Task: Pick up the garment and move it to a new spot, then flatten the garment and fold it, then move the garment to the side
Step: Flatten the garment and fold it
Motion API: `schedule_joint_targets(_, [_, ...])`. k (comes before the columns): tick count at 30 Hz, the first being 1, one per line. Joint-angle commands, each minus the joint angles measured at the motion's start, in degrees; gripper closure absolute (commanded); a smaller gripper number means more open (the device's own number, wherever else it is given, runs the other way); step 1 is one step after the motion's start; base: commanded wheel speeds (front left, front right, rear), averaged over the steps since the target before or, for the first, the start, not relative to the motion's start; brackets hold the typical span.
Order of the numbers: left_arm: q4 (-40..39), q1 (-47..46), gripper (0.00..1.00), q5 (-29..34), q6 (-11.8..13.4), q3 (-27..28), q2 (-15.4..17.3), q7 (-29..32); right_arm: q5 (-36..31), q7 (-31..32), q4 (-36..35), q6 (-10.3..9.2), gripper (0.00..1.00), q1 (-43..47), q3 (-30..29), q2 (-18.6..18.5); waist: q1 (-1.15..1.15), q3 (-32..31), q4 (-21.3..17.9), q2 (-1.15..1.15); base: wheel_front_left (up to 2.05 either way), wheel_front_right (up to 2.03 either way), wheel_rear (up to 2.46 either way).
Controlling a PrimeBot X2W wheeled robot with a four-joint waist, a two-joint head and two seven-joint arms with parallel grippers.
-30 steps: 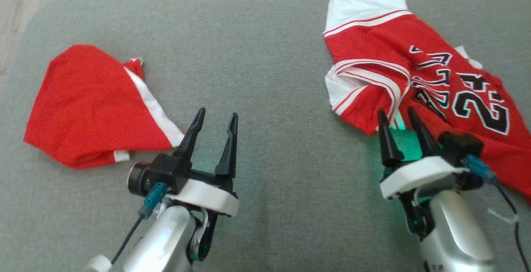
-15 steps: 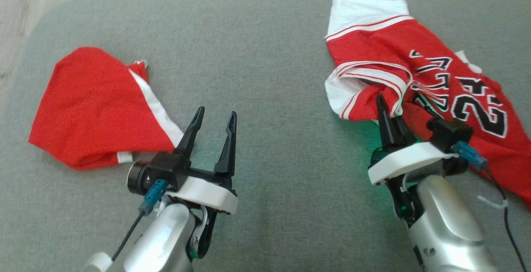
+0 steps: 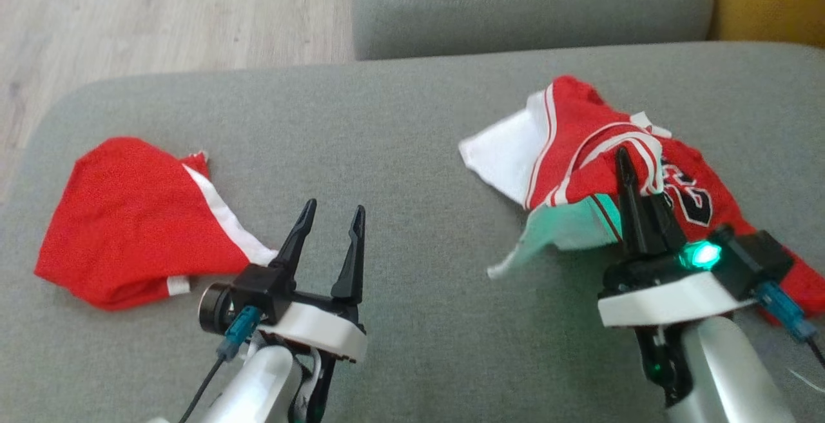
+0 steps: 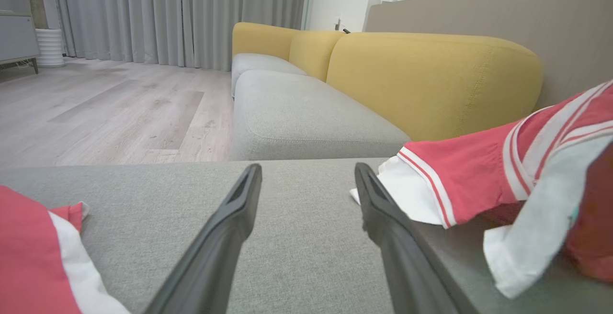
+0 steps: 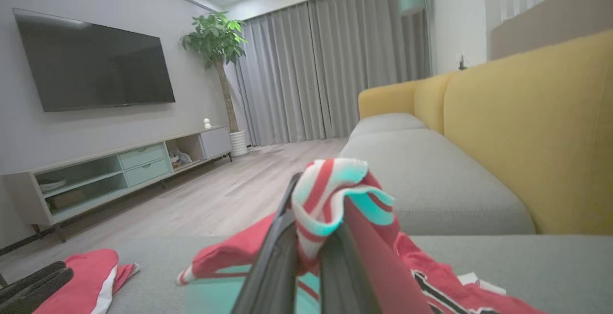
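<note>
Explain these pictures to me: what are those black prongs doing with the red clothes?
The prongs are the fingers of a two-armed robot. One picture looks down from its head; two look along its wrists. On the grey fabric sofa seat lie two garments. The right gripper is shut on a fold of the red and white basketball jersey with black numbers, holding that edge up. The left gripper is open and empty, near a crumpled red cloth with a white stripe.

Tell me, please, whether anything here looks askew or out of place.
The jersey is crumpled, its striped trim pinched in the shut right hand and a white flap hanging loose above the grey cushion. The red garment at left lies rumpled too. Nothing looks damaged.
</note>
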Motion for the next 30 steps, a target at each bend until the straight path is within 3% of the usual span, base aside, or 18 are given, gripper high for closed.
schedule_joint_targets(1, [-1.7,-1.6,0.0,-0.3,0.1,1.7,0.8,-0.3,-0.3,-0.6,-2.9,-0.04,1.0,-1.5,1.6,-0.8,0.01,-0.8,0.1,0.0,0.0,0.0,0.0])
schedule_joint_targets(5, [-2.2,-1.5,0.0,-0.4,0.0,1.2,0.9,0.0,-0.3,1.0,-6.2,-0.04,1.0,-0.1,2.9,-3.1,0.01,-0.9,1.7,0.0,0.0,0.0,0.0])
schedule_joint_targets(10, [-2.8,-2.4,0.0,-0.2,-0.2,0.4,0.8,0.6,-1.8,5.0,-2.8,-0.04,1.0,-3.0,4.3,-5.8,0.01,1.2,5.0,0.0,0.0,0.0,0.0])
schedule_joint_targets(16, [-2.8,-5.2,0.0,0.2,-0.8,-0.5,-0.1,0.7,-3.4,8.1,12.6,-0.04,1.0,-13.8,7.2,-8.1,0.01,7.1,9.5,0.0,0.0,0.0,0.0])
schedule_joint_targets(21, [-1.9,-7.0,0.0,0.3,-1.2,-0.9,-1.0,0.4,-3.9,7.6,25.4,-0.04,1.0,-21.6,9.1,-8.1,0.01,9.9,10.9,0.0,0.0,0.0,0.0])
schedule_joint_targets(22, [-1.6,-7.3,0.0,0.3,-1.2,-0.9,-1.0,0.3,-4.3,7.5,27.8,-0.04,0.27,-22.8,9.6,-8.1,0.01,10.2,10.9,0.0,0.0,0.0,0.0])
schedule_joint_targets(23, [-1.3,-7.5,0.0,0.4,-1.3,-0.9,-1.1,0.3,-4.9,7.4,30.0,-0.04,0.0,-23.9,10.1,-8.1,0.01,10.4,10.8,0.0,0.0,0.0,0.0])
schedule_joint_targets(30, [0.0,-8.5,0.0,0.5,-1.2,-0.3,-1.1,-0.1,-3.8,3.0,38.0,-0.04,0.0,-27.2,11.3,-5.8,0.01,9.3,7.8,0.0,0.0,0.0,0.0])
